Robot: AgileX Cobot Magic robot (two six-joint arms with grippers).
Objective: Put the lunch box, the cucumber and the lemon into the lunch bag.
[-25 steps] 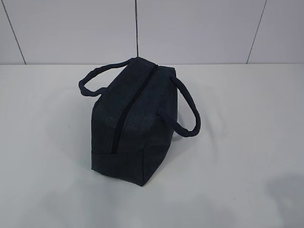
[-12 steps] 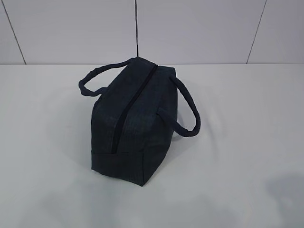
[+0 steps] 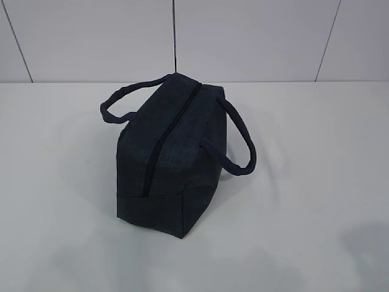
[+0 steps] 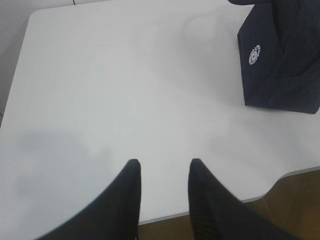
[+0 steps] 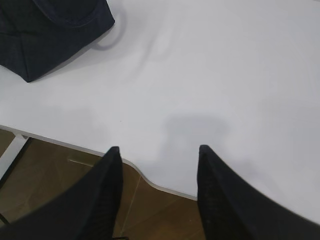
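The dark navy lunch bag (image 3: 173, 158) stands in the middle of the white table, its top zipper (image 3: 164, 137) drawn shut and a loop handle hanging on each side. In the left wrist view the lunch bag (image 4: 280, 65) shows its white round logo (image 4: 254, 54) at the upper right. My left gripper (image 4: 163, 162) hangs open and empty over the table's near edge, well away from the bag. My right gripper (image 5: 159, 148) is open wider, empty, over the near edge too, with the lunch bag (image 5: 50, 30) at the upper left. The lunch box, the cucumber and the lemon are out of view.
The white table (image 3: 316, 182) stretches bare on both sides of the bag up to a pale panelled wall (image 3: 255, 36). Brown floor (image 5: 150, 210) shows below the table's curved front edge (image 5: 150, 182). Neither arm appears in the exterior view.
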